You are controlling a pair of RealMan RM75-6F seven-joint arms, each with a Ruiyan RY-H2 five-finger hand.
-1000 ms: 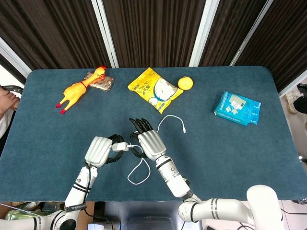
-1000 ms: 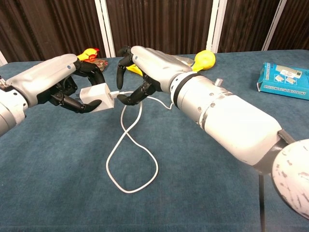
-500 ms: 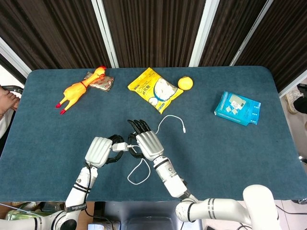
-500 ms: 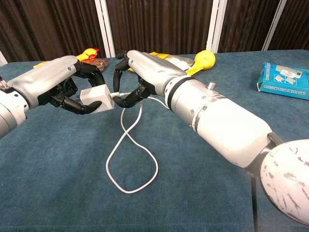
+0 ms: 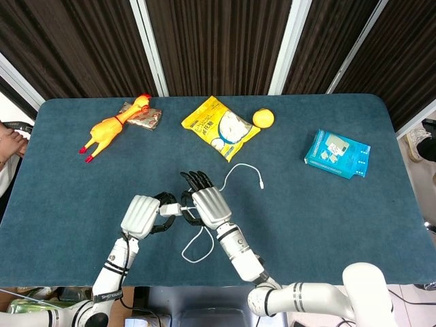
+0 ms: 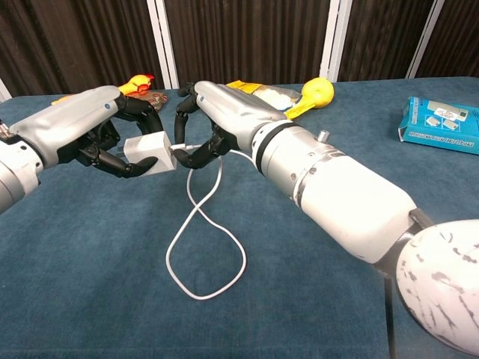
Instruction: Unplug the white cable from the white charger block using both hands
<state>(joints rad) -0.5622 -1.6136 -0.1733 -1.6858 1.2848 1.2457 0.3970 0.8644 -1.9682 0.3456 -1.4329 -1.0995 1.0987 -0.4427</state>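
My left hand (image 6: 71,127) (image 5: 141,215) grips the white charger block (image 6: 146,152) (image 5: 172,208) above the blue table, its socket end facing right. My right hand (image 6: 224,112) (image 5: 210,204) is right beside it, fingers curled around the plug end of the white cable (image 6: 196,217) where it enters the block. The cable still joins the block. It hangs down and loops on the cloth (image 5: 197,248). Its far part runs out past the right hand to a free end (image 5: 261,184).
At the back of the table lie a yellow rubber chicken (image 5: 109,128), a small brown packet (image 5: 144,118), a yellow snack bag (image 5: 219,127) and a yellow ball (image 5: 263,118). A blue box (image 5: 337,154) (image 6: 444,123) sits at the right.
My right hand has barely moved and its fingers have closed slightly around the cable's plug. The left hand and block have stayed put.
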